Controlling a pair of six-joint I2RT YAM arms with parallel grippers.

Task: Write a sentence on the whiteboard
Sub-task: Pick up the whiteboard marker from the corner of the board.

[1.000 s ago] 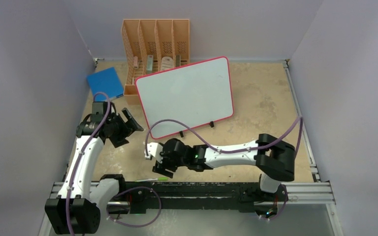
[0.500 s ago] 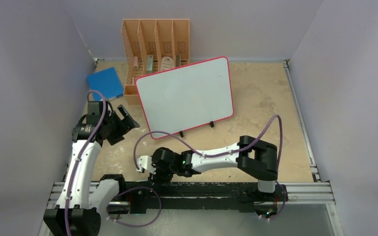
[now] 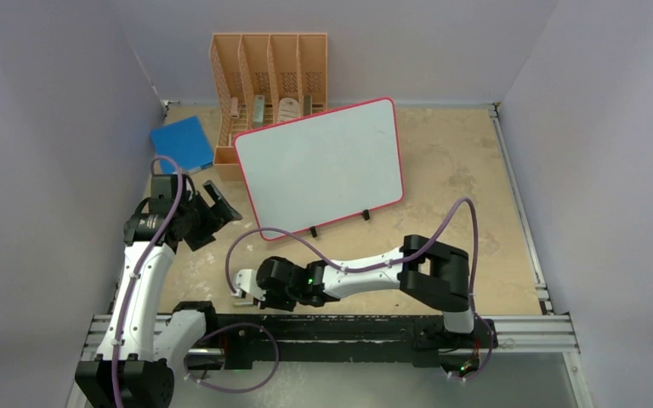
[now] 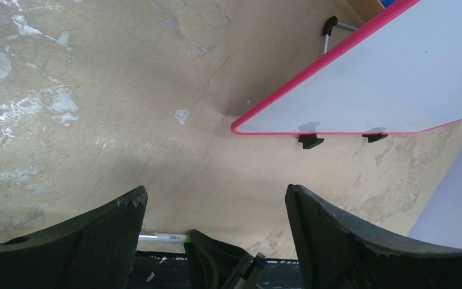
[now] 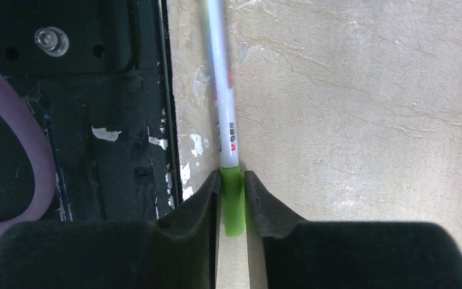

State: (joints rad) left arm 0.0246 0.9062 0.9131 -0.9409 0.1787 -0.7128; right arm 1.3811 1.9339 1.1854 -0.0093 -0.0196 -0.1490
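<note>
The whiteboard (image 3: 323, 166) stands tilted on two black feet at mid-table, and no sentence shows on its white face. Its lower red-rimmed corner (image 4: 397, 78) fills the upper right of the left wrist view. A white marker (image 5: 222, 90) with a green cap (image 5: 233, 201) lies on the table along the front rail. My right gripper (image 5: 233, 180) is shut on that green cap, low at the near edge (image 3: 242, 293). The marker's barrel (image 4: 162, 237) also shows beside it. My left gripper (image 3: 221, 204) hangs open and empty to the left of the board, its jaws wide apart (image 4: 215, 192).
An orange file rack (image 3: 269, 72) stands behind the board at the back wall. A blue flat book (image 3: 181, 143) lies at the back left. The black base rail (image 3: 349, 327) runs along the near edge, right beside the marker. Grey walls enclose three sides.
My right arm has come down to the front rail, and its jaws have closed on the marker's green cap. The left arm barely moved, still open.
</note>
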